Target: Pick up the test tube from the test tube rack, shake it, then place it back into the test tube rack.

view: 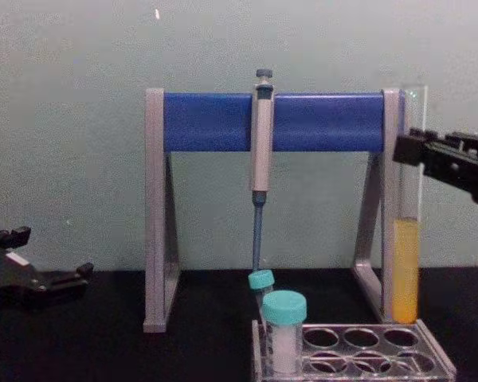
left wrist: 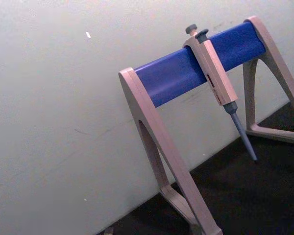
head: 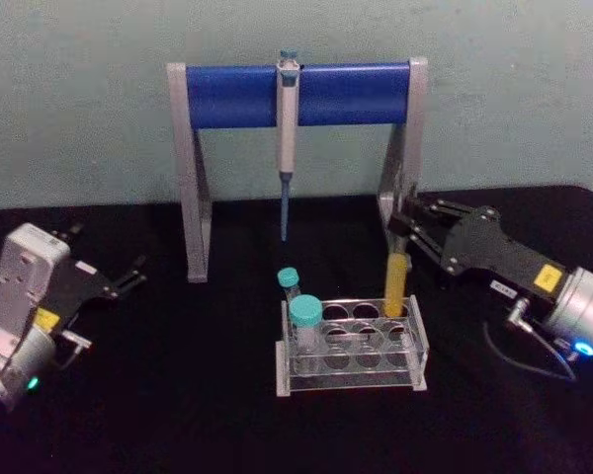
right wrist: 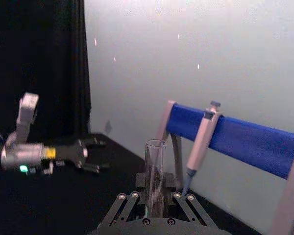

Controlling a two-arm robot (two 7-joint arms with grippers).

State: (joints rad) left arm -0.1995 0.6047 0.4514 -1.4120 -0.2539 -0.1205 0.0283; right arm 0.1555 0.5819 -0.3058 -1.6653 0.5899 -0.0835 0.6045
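- The right gripper (head: 403, 229) was out over the far right of the worktop (head: 178, 415). Its fingers were clamped on the upper part of the test tube (head: 396, 281), pinching it from both sides.
- The test tube hung upright in that grip, with yellow-orange liquid in its lower part. In the right wrist view its open top poked up past the fingers.
- It sat right over the far right corner of the test tube rack (head: 351, 348). In the chest view its rounded bottom looked just above the top plate, so I'd call it out of the hole, or barely so. In the head view it overlapped the far right hole, so honestly it's a close call.
- The left gripper (head: 133, 276) was parked low on the left of the worktop, well apart from the rack. Its fingers were spread apart with nothing in them.
- The teal-capped tubes (head: 305, 312) sat at the left end of the rack. The pipette (head: 288, 118) hung off the blue bar of the stand (head: 227, 96) behind it. Neither gripper was near any of that.
- Progress, my read: the grasp was done, and the lift was either done or only just happening.
- I couldn't tell whether the shake had happened. A tube held straight up over its hole fits "just pulled out" as well as "about to go back in".
- Left for sure: getting the tube down into a hole and letting go.
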